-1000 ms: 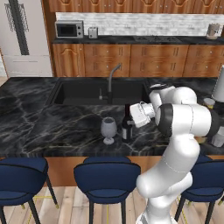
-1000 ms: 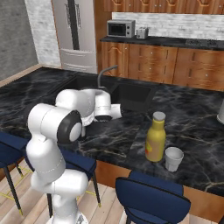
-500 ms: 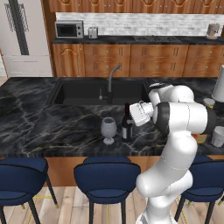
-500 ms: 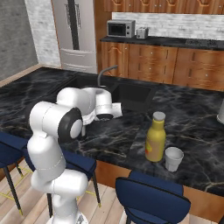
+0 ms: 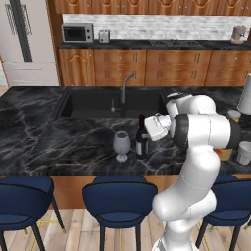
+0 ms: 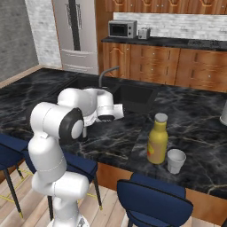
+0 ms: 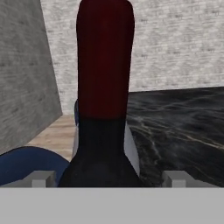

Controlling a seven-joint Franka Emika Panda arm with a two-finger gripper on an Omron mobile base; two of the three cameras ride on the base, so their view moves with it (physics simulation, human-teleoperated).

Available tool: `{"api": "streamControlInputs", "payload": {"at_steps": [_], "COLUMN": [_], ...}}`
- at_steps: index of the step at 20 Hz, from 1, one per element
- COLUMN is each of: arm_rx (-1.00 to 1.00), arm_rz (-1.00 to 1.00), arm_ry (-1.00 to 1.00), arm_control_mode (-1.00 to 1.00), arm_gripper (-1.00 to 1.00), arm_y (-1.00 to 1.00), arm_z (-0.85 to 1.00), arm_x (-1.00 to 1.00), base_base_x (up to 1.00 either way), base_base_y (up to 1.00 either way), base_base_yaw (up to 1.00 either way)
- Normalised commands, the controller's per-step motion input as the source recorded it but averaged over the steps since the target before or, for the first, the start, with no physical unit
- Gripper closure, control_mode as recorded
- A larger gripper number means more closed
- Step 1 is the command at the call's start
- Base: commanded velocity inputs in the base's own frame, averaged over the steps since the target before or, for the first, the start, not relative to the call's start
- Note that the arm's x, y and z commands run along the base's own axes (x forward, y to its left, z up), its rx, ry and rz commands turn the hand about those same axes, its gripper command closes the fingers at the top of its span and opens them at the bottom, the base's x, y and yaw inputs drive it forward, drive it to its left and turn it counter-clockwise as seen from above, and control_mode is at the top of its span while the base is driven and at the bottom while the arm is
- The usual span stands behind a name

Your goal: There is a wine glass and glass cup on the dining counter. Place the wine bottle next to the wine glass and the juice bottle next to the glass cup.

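The dark wine bottle (image 5: 142, 140) stands upright on the black dining counter (image 5: 59, 142), close to the right of the stemmed wine glass (image 5: 121, 145). My gripper (image 5: 145, 125) is at the bottle's neck, coming from the right. In the hand view the reddish neck of the wine bottle (image 7: 105, 65) rises between the fingertips (image 7: 42, 177), which stand wide with a gap on each side: the gripper (image 7: 108, 177) is open. Further right along the counter the yellow juice bottle (image 6: 157, 139) stands beside the glass cup (image 6: 175, 160).
A sunken sink with a tall faucet (image 5: 125, 88) lies just behind the bottle and glass. Blue stools (image 5: 117, 198) line the counter's front. A pale jug (image 5: 245, 95) stands at the far right. The wall counter holds a microwave (image 5: 77, 33).
The fingers have spread apart and let go of the wine bottle's neck. The bottle stays upright next to the wine glass; the arm has barely moved.
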Motion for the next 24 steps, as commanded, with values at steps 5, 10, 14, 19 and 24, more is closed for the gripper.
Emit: {"api": "streamControlInputs", "payload": {"at_steps": [5,10,14,19,24], "arm_rx": [0.00,0.00,0.00,0.00,0.00], "arm_rz": [0.00,0.00,0.00,0.00,0.00], "arm_ry": [0.00,0.00,0.00,0.00,0.00], "arm_control_mode": [-1.00,-1.00,-1.00,-1.00,-1.00], "arm_gripper": [-1.00,-1.00,-1.00,-1.00,-1.00], "arm_y": [0.01,0.00,0.00,-0.02,-0.02], "arm_z": [-0.14,-0.11,-0.08,-0.03,0.00], "arm_x": [0.00,0.00,-0.01,-0.01,-0.07], "base_base_x": [0.00,0.00,0.00,0.00,0.00], "base_base_y": [0.00,0.00,0.00,0.00,0.00], "base_base_yaw": [0.00,0.00,0.00,0.00,0.00]}}
